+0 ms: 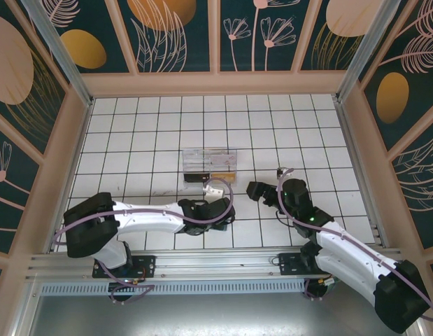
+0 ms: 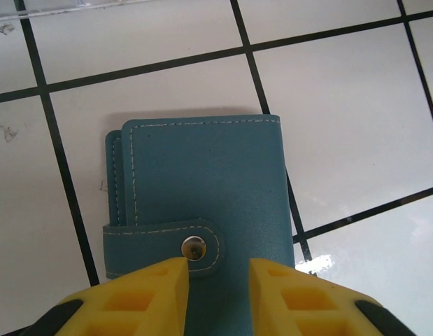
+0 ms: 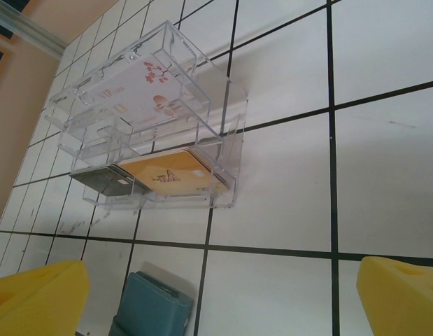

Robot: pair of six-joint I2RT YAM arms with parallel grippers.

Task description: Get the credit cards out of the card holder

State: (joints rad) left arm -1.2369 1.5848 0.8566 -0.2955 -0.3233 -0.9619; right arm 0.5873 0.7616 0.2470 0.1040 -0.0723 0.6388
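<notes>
From above, the white tiled table (image 1: pixel 132 140) carries a clear plastic box (image 1: pixel 210 162) a little beyond its middle, well away from every edge. The left arm reaches in from the near left corner and its left gripper (image 1: pixel 215 192) sits just on the near side of the box. Only a small bit of the card holder can be made out beneath it. The right arm comes in from the near right corner, and its right gripper (image 1: pixel 258 189) lies beside the left one, apart from it and to the right of the box.

In the left wrist view, the card holder (image 2: pixel 209 182) lies flat on the tiles, folded shut, with its strap fastened by a metal snap (image 2: pixel 194 248). The left gripper (image 2: pixel 216 280) hangs over the holder's near end, its yellow fingers (image 2: pixel 153 294) parted with the snap just ahead of the gap, clamping nothing.

In the right wrist view, the clear plastic box holds a white card (image 3: pixel 153 77) in its far part, and an orange card (image 3: pixel 174 175) beside a dark grey card (image 3: pixel 104 182) in its near part. The card holder (image 3: pixel 153 308) lies just nearer than the box, apart from it. The right gripper (image 3: pixel 223 294) is spread wide and holds nothing.
</notes>
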